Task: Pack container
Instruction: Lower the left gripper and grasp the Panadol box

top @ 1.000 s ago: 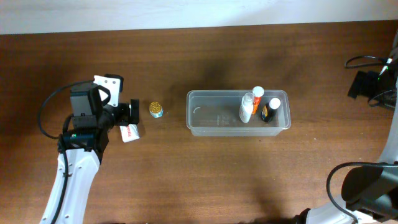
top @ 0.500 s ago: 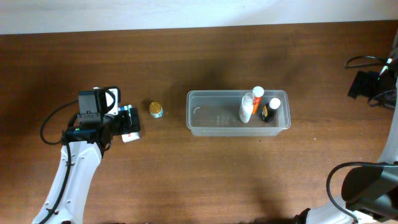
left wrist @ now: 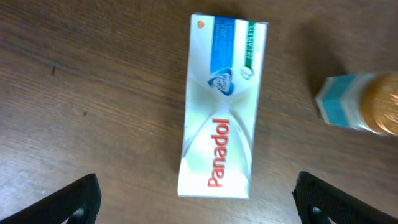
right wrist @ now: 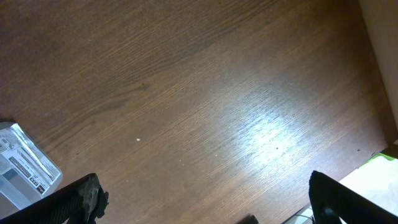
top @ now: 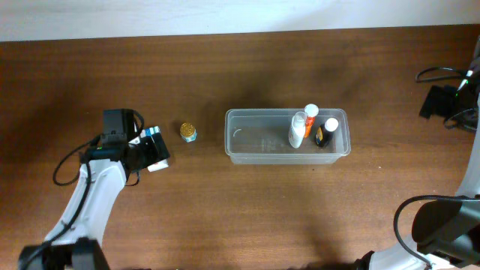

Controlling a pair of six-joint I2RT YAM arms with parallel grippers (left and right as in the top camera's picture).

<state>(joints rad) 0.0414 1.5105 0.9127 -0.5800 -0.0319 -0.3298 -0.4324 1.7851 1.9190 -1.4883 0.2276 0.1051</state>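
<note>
The clear container [top: 251,136] stands right of centre on the wooden table, with three upright bottles [top: 298,129] at its right end. A white Panadol box [left wrist: 221,106] lies flat on the table to the left. My left gripper [top: 154,148] hovers over it, open, with its fingers [left wrist: 74,199] wide on both sides of the box's near end and not touching it. A small gold-capped bottle [left wrist: 364,106] stands just right of the box and also shows in the overhead view [top: 188,133]. My right gripper [right wrist: 211,205] is open and empty over bare table.
The right arm [top: 450,105] stays at the table's far right edge among black cables. A white labelled object [right wrist: 25,165] shows at the left of the right wrist view. A strip of wall runs along the table's far edge.
My left arm has swung toward the table's front, bringing the open gripper over the Panadol box. The box, bottles and container have not moved.
</note>
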